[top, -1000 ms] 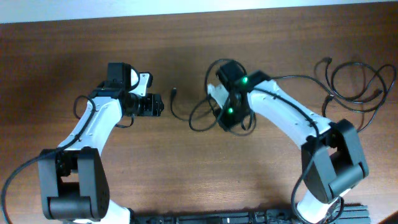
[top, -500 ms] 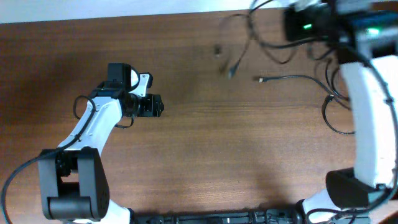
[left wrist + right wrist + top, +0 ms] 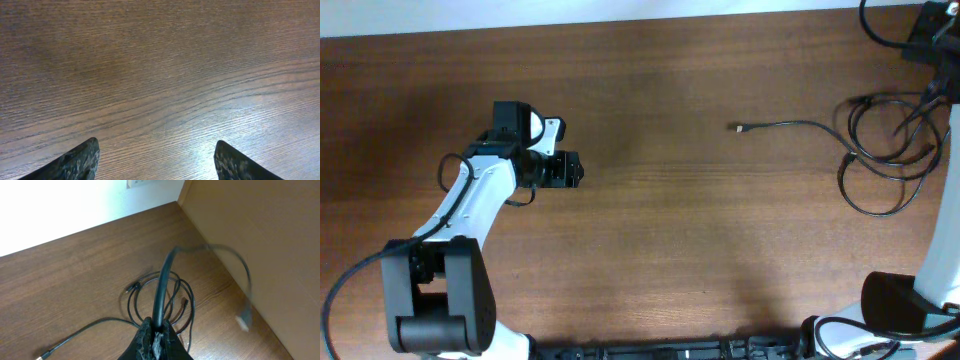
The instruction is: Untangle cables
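1. Location: the cables [image 3: 876,152] lie at the far right of the table [image 3: 650,260] in overlapping loose loops. One strand runs left out of the loops and ends in a small plug [image 3: 738,127], well apart from the rest.
2. Handling, as judged: the cords are thin, light and flexible, but springy enough to hold a curve. The smooth jacket probably slides through a slack grip. The plugs are the only stiff parts and are likely to snag inside a loop.
3. Grip point, as judged: take hold close behind a plug or on a free strand, not in the middle of the loops, where several cords would come up together.
4. Right pincer [image 3: 156,332]: the jaws are closed on one cable [image 3: 162,280]. It rises from the fingers, arcs to the right and ends in a blurred whitish plug [image 3: 243,321] hanging in the air. The loops lie on the table below.
5. Left pincer [image 3: 157,162]: the jaws stand wide and hold nothing. It hangs over bare wood, well apart from the cables.
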